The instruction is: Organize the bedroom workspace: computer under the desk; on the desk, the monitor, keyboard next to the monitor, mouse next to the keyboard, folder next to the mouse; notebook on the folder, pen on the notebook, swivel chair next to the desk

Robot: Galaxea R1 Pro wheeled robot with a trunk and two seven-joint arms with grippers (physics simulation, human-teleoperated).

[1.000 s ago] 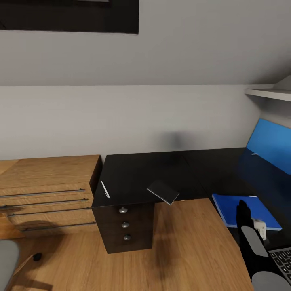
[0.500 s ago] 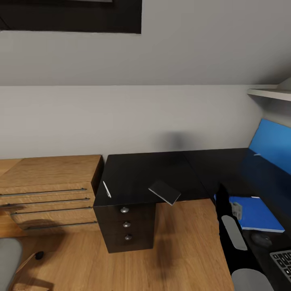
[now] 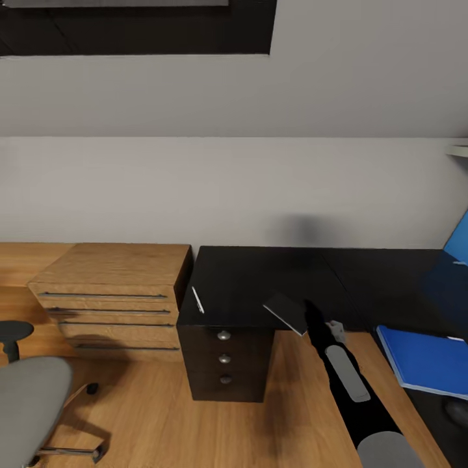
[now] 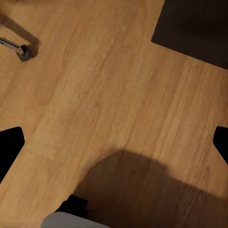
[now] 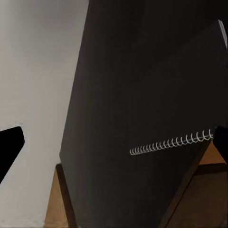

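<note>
I have the right hand [image 3: 316, 320] spread wide and empty, just beside the notebook [image 3: 286, 312] overhanging the desk [image 3: 260, 279] edge. The pen [image 3: 197, 299] lies near the desk's far end. My left hand's fingertips [image 4: 10, 142] are parted wide above the floor [image 4: 104, 104].

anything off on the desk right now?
Yes: the notebook sits skewed at the desk's front edge, one corner overhanging the floor, with the right hand close beside it. The pen lies alone near the left edge.
</note>
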